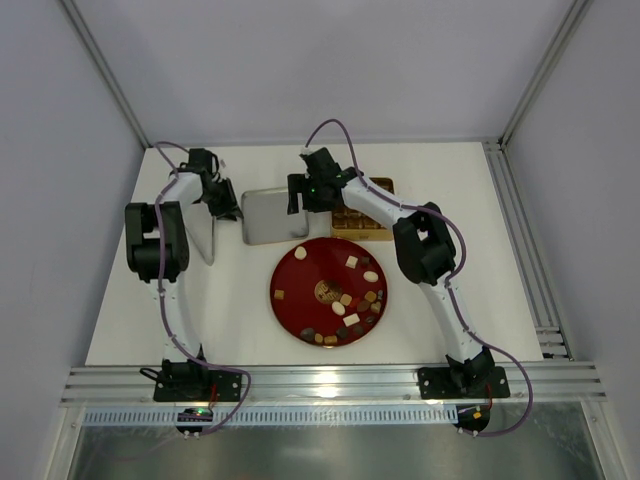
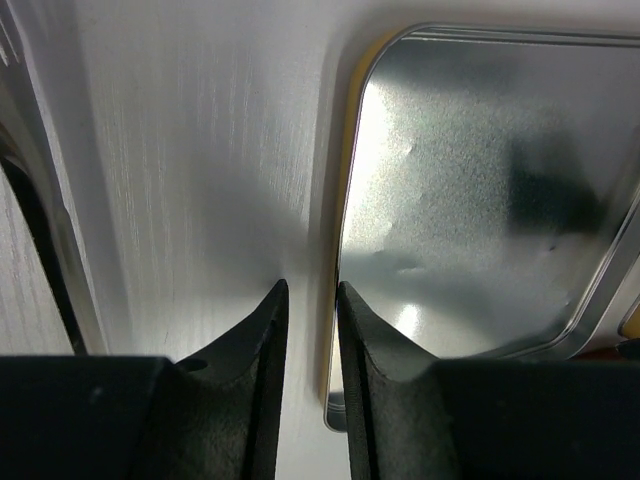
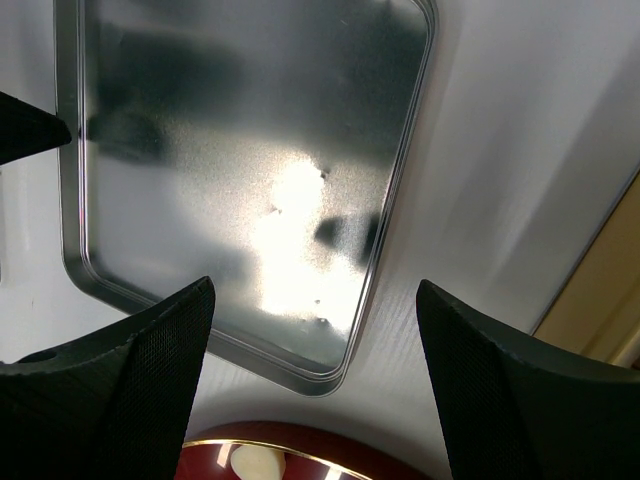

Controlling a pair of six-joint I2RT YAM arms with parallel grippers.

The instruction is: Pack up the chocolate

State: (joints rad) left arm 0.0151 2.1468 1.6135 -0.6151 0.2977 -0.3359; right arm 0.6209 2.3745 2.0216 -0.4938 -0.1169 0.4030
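Red plate (image 1: 298, 285), seen from overhead, carries all the chocolate (image 1: 345, 300). The gold tin (image 1: 352, 222) is half hidden under the right arm, so packing looks hardly started. A silver lid (image 1: 268, 222) lies on the desk, with the left tool (image 1: 228, 208) at its left edge and the right tool (image 1: 297, 195) over its right side.

On the left wrist, the left tool (image 2: 311, 287) is nearly clenched. Its thin slit lines up with the lid (image 2: 480, 200) rim, but I cannot tell whether it pinches it. Seat the rim deep before lifting.

On the right wrist, the right tool (image 3: 315, 288) hangs released and wide above the lid (image 3: 250, 150). Any descent should stay square and clear of the plate (image 3: 300, 462).
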